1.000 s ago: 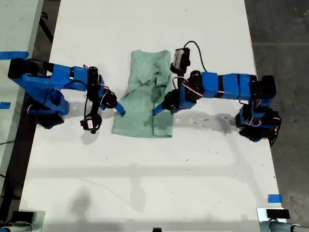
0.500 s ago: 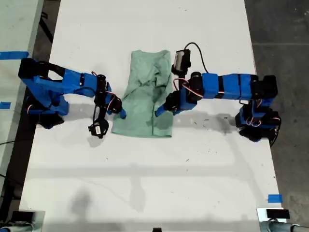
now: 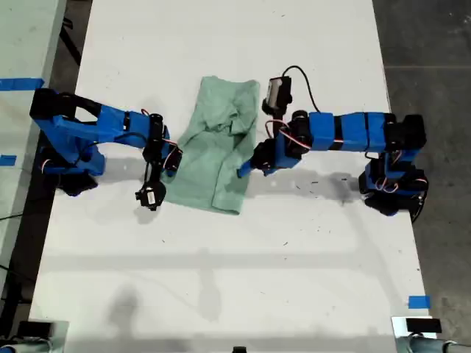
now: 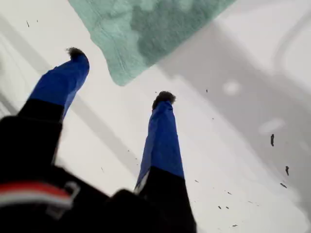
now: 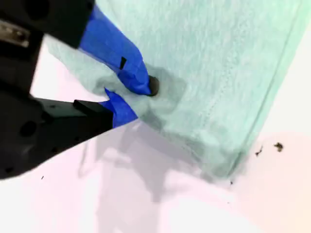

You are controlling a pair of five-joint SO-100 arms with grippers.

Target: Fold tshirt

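While my second claw (image 5: 130,99) pinches the wrinkly mint-green cloth tshirt (image 3: 218,158), my first claw (image 4: 119,73) gapes empty; a lopsided pull could bunch it.

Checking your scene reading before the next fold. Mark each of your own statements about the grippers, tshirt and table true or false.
1. My second gripper is shut on the tshirt. True.
2. My first gripper holds the tshirt. False: it is open over the table, gripping nothing, with a tshirt corner just beyond its tips.
3. A piece of blue tape lies on the table at the exterior view's lower right. True.
4. The tshirt lies smooth and flat. False: it is wrinkled and bunched.
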